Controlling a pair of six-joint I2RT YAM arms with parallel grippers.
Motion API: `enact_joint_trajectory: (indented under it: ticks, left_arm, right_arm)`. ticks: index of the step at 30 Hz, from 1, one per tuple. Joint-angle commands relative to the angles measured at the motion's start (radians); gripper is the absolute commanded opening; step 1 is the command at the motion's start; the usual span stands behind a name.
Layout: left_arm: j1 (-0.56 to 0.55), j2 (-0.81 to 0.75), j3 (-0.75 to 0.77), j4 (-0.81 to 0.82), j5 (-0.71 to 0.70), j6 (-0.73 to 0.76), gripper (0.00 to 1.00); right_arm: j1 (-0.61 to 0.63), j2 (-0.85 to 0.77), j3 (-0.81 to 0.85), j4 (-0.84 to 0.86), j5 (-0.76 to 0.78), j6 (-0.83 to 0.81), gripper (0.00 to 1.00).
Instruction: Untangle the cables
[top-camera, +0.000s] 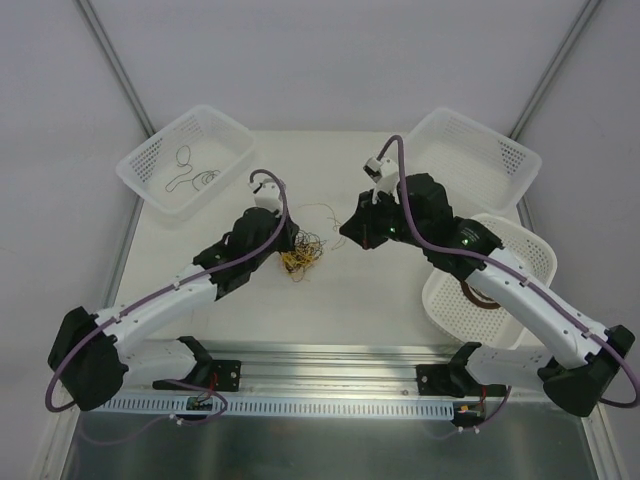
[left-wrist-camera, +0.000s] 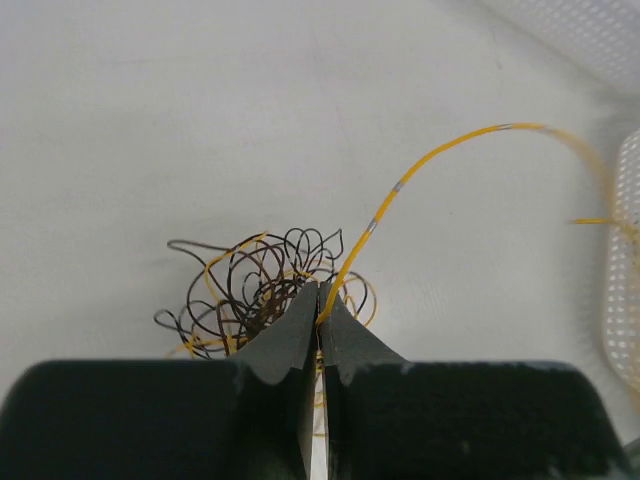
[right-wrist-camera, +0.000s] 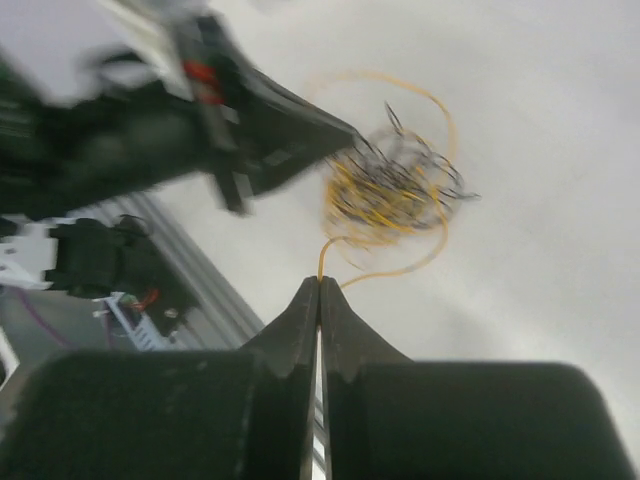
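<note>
Two arms meet over one tangle near the middle of the white bench. Far left, a clear mesh basket sits at the back corner with a few loose thin strands lying inside it. Next, the left gripper is up at the left side of the cables, jaws pressed together, pinching a yellow strand at the tips. That strand arcs up and off to the right in the left wrist view, and its far end is blurred. Cables: a small knot of yellow, brown and black curly wire hanging above the bench between the two grippers, just in front of the left fingertips. Right of the knot, the right gripper is also closed, jaws together, with a thin yellow end rising from between the tips and curving back into the knot. It sits near the tangle but clear of the main clump; the right wrist view is blurry. Far right at the back, a second clear rectangular basket. Nearer, under the right arm, a rounded white basket holds a dark brown coil.
</note>
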Motion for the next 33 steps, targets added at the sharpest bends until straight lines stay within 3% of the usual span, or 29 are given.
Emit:
enact_joint_trajectory:
  ticks: [1,4,9,11,12,16,26,33]
  left_arm:
    - [0.010,-0.106,0.142,-0.129,-0.004,0.037,0.00]
    - [0.010,-0.112,0.269,-0.332,0.041,0.025,0.00]
    - [0.010,-0.135,0.314,-0.429,0.188,-0.069,0.00]
    - [0.010,-0.132,0.308,-0.430,0.211,-0.124,0.00]
    - [0.010,-0.115,0.306,-0.430,0.217,-0.135,0.00]
    - [0.010,-0.063,0.309,-0.430,0.216,-0.182,0.00]
    - [0.009,0.029,0.308,-0.430,0.265,-0.282,0.00]
    - [0.009,0.024,0.282,-0.432,0.228,-0.313,0.00]
  right_arm:
    - [-0.062,-0.048,-0.097,0.036,0.098,0.037,0.00]
    - [-0.136,-0.055,-0.161,0.045,0.098,0.044,0.01]
    - [-0.222,-0.005,-0.178,0.015,0.104,0.050,0.01]
    - [-0.221,0.024,-0.152,-0.002,0.092,0.041,0.12]
    - [-0.218,0.034,-0.146,0.002,0.048,0.040,0.25]
    - [-0.184,0.040,-0.132,0.047,0.012,0.042,0.47]
    - [-0.043,0.021,-0.224,0.214,-0.065,0.039,0.55]
    - [0.019,-0.052,-0.316,0.340,0.093,0.045,0.64]
